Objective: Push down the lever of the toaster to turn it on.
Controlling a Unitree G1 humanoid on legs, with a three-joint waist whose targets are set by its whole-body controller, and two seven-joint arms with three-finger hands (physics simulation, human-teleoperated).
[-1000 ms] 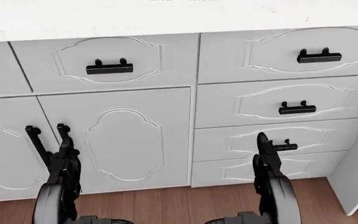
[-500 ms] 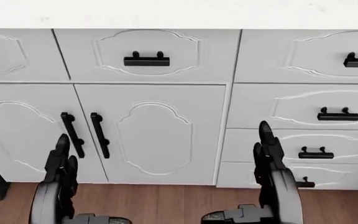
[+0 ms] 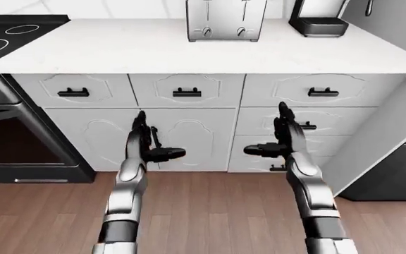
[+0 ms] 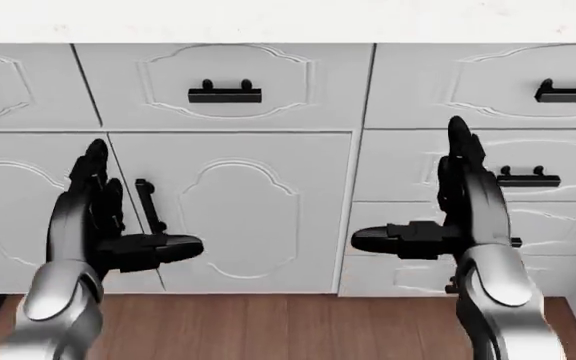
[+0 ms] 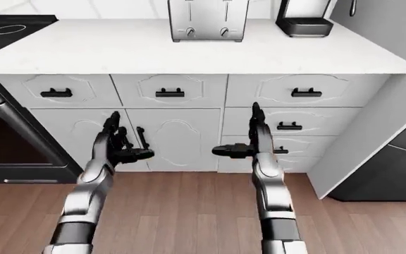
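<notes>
A silver two-slot toaster (image 3: 225, 21) stands at the top of the left-eye view on the white counter (image 3: 118, 50), against the wall. Its two round knobs face me; the levers show as thin dark slots above them. My left hand (image 3: 146, 143) is open and empty, held in front of the cupboard doors below the counter. My right hand (image 3: 279, 137) is open and empty too, in front of the drawers. Both hands are well below the toaster and apart from it. In the head view only the hands, left (image 4: 103, 217) and right (image 4: 448, 202), show.
A black coffee machine (image 3: 318, 18) stands right of the toaster. A black stove (image 3: 9, 79) with an oven is at the left. White cupboard doors and drawers (image 4: 243, 187) with black handles fill the head view. A dark appliance (image 3: 393, 169) is at the right. Wood floor (image 3: 203, 211) lies below.
Both arms have risen in the head view, thumbs now spread inward. The picture has shifted a little, so the camera has moved slightly.
</notes>
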